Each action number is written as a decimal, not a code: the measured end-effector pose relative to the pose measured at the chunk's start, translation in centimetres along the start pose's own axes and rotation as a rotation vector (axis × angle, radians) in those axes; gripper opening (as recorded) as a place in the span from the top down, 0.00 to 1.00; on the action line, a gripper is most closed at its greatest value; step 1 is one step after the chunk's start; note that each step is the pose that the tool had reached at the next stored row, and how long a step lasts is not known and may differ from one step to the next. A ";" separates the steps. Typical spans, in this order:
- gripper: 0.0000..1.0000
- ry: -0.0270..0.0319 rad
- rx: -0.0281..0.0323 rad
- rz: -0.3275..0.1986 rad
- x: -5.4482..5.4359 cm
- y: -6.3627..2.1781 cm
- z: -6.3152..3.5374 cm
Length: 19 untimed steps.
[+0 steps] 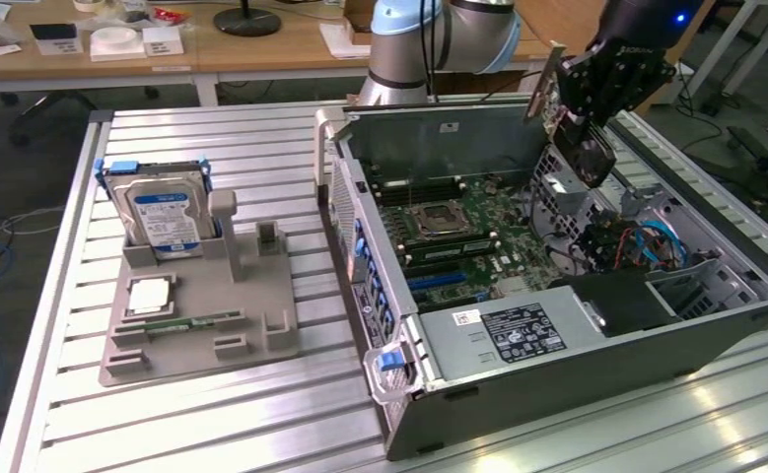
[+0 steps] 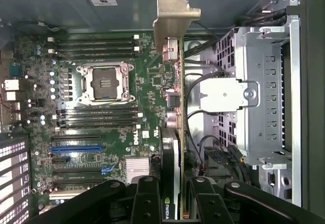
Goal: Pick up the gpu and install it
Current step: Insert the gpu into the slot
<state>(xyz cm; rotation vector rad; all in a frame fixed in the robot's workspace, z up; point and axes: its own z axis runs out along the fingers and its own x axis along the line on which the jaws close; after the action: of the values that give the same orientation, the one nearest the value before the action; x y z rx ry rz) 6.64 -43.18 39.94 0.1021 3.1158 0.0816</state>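
Observation:
My gripper point(image 1: 587, 123) hangs over the far right part of the open computer case point(image 1: 699, 345), shut on the gpu point(image 1: 584, 150). The card is held on edge, its metal end bracket point(image 1: 543, 91) pointing up and away. In the wrist view the gpu point(image 2: 179, 107) appears edge-on between my black fingers point(image 2: 146, 198), with the bracket point(image 2: 175, 10) at its far end. It hovers above the motherboard point(image 2: 142, 76), between the CPU socket point(image 2: 104, 83) and the drive cage point(image 2: 264, 102). The blue expansion slot point(image 2: 76, 149) lies off to one side of the card.
A grey fixture tray point(image 1: 258, 325) on the slatted table at the exterior view's left holds a hard drive point(image 1: 163, 219), a CPU point(image 1: 151, 293) and a memory stick point(image 1: 179, 321). The power supply point(image 1: 516, 330) fills the case's near corner. Cables point(image 1: 647, 246) run by the cage.

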 end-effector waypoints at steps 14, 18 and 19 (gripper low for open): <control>0.73 0.0009 -0.0004 -0.019 0.0 0.00 0.00; 0.73 0.0091 -0.0037 -0.172 0.1 0.00 0.01; 0.73 0.0099 -0.0040 -0.187 0.1 0.00 0.00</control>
<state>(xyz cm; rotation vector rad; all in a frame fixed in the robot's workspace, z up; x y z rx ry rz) 6.59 -43.18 39.93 -0.1893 3.1167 0.0847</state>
